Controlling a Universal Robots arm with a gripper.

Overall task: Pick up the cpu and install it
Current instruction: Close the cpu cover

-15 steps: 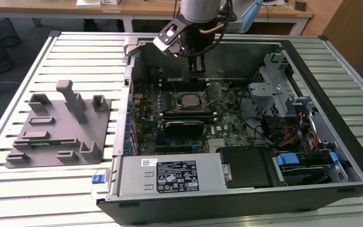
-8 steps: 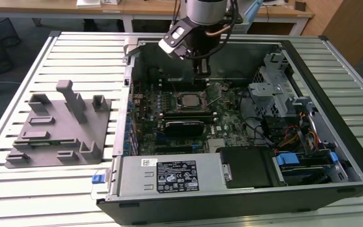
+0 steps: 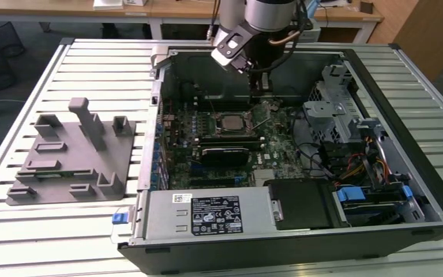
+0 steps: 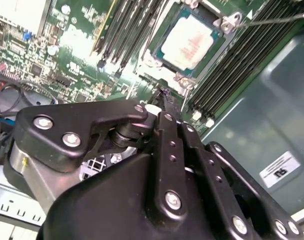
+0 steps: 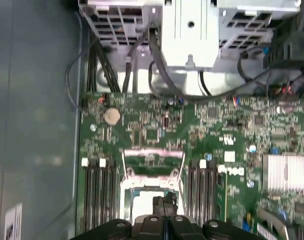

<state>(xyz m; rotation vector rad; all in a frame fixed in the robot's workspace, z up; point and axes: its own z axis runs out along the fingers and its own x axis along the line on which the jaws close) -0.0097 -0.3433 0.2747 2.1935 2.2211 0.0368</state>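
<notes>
The cpu has a smooth silver metal top that catches the light, and the board is glossy green laminate. The end effector is matt black with shiny steel screw heads, while the case wall is smooth, dull grey-green painted metal. The bench is ribbed pale metal with a satin sheen; the grey fixture looks like matt plastic.
</notes>
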